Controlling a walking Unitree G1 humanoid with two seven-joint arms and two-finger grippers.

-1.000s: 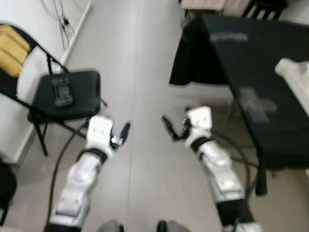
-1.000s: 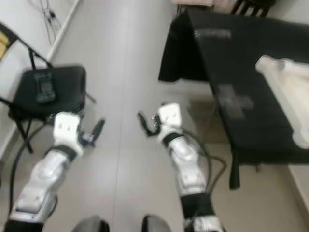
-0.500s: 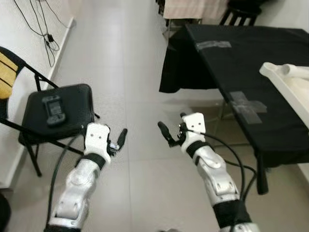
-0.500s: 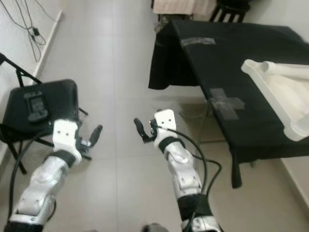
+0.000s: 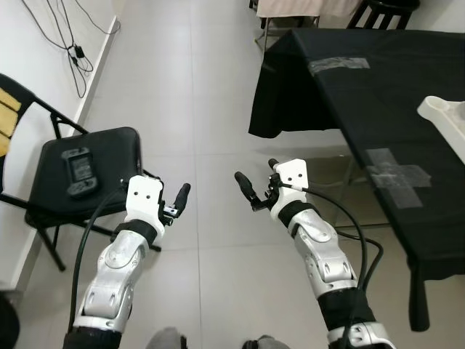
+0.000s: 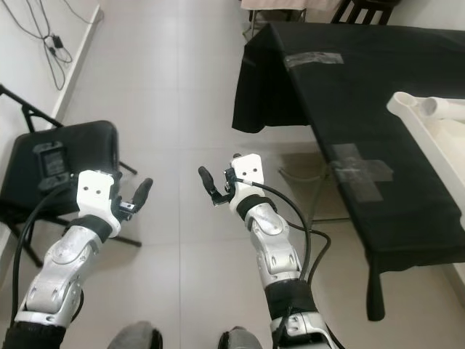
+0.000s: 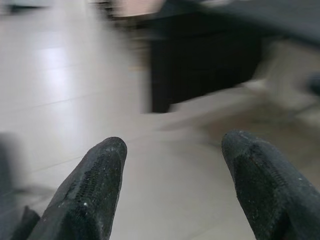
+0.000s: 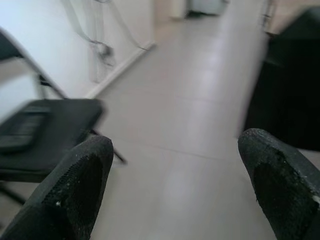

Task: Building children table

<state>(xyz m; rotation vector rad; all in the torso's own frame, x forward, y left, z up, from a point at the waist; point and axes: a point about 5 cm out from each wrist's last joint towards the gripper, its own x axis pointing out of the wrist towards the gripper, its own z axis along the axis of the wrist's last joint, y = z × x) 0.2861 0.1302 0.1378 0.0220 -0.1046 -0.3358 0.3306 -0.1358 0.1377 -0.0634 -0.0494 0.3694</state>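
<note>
The robot's head is turning: compared with a moment ago the whole view has slid, so the black-draped table (image 5: 378, 94) is now sitting further to the robot's right and less of the white children's-table part (image 6: 429, 120) on it is showing. The things themselves are not moving; it is the camera that is swinging. I am reading this as the robot getting its bearings between table and chair, with assembly not yet begun.

Both arms are hanging out in front over bare floor tiles. The left pincer (image 5: 180, 198) is standing with its fingers (image 7: 95, 190) wide apart and nothing between them, and the right pincer (image 5: 256, 189) is likewise spread and empty (its fingers (image 8: 82, 185) are framing bare floor, the chair off to the left).

The white part is lying on the table near its far right edge, well apart from either pincer. Grey tape crosses (image 5: 396, 169) are marking the cloth.

On the robot's left a black folding chair (image 5: 109, 156) is standing by the wall, a dark handset (image 5: 76, 171) lying on its seat. Cables (image 5: 73, 43) are trailing along the skirting. The table's near corner and the robot's own looping black arm cables (image 5: 356, 233) are, I judge, what could snag a reach toward the part.
</note>
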